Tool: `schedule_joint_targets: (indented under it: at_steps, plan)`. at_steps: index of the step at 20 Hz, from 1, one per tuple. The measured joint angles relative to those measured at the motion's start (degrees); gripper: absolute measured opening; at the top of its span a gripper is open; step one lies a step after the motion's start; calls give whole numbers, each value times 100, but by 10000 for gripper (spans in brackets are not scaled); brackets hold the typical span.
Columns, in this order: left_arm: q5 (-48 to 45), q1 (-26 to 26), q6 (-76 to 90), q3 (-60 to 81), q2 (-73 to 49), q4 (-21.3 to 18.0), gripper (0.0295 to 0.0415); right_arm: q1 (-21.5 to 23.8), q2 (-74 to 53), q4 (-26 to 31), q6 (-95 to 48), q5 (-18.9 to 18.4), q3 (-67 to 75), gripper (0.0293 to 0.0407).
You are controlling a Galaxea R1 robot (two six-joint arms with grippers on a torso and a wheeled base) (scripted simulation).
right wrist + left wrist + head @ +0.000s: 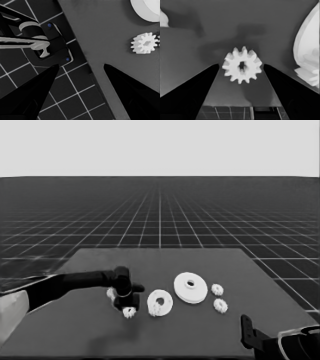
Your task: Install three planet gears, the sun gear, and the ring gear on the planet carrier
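The left arm [75, 282] partly hides a white part [110, 293]; its kind cannot be told.

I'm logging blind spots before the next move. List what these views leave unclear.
- Head view: the left gripper covers the dark table beside a small white toothed gear.
- Left wrist view: the flat white smaller round part is cut by the edge.
- Right wrist view: the thick white larger round part is cut by the corner.

The left arm [65, 285] is black near its claw and pale grey farther back, toward eight o'clock. Each claw [241, 67] carries two long, pointed black fingers [32, 92].
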Motion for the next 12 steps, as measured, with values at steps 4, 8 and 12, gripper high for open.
schedule_joint_targets:
  at_steps: [4, 8, 12]
  plan:
    - [-66, 114, 65, -122, 36, 110, 385, 0, 0, 0, 0, 0, 0, 385]
    - [-74, 126, 72, -136, 40, 123, 314, 0, 0, 0, 0, 0, 0, 385]
    - [-74, 124, 73, -137, 41, 125, 313, 0, 0, 0, 0, 0, 0, 385]
